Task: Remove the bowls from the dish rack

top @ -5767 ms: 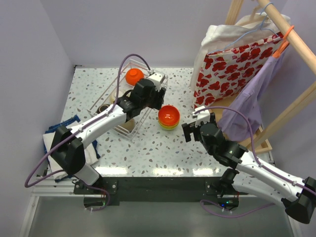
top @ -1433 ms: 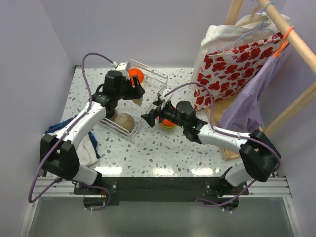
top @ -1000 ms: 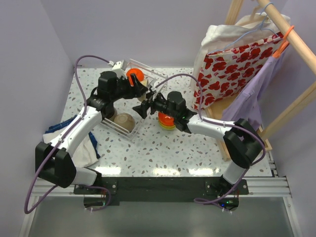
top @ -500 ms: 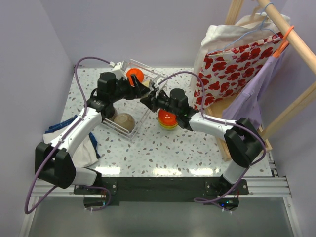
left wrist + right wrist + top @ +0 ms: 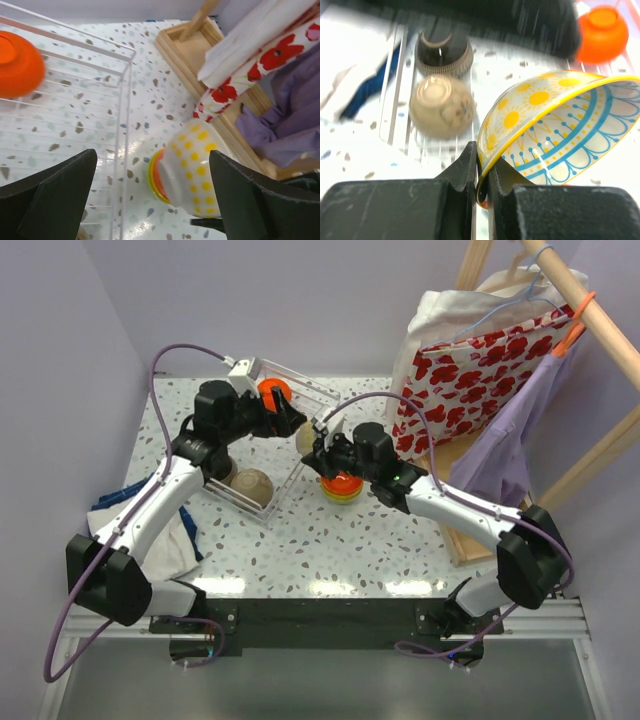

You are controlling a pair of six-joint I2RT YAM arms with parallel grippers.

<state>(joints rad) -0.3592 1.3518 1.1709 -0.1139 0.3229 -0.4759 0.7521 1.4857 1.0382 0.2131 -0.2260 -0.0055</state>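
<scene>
The left gripper [image 5: 152, 152] hangs wide open and empty over the edge of the dish rack [image 5: 125, 90], which holds an orange bowl [image 5: 17, 65] and a tan bowl [image 5: 440, 105], while the right gripper [image 5: 482, 182] pinches the thin rim of the cream bowl [image 5: 555, 135], probably light, stiff, slippery and breakable, just by the stack of bowls [image 5: 342, 490] on the desk [image 5: 330, 540].

Top camera sits high behind the near edge, looking down on the whole table [image 5: 330, 540], wide and far. Left wrist camera looks down past the dish rack [image 5: 127, 75] corner; right wrist camera sits tight on the cream patterned bowl [image 5: 560, 135]. All three share that bowl and the rack.
</scene>
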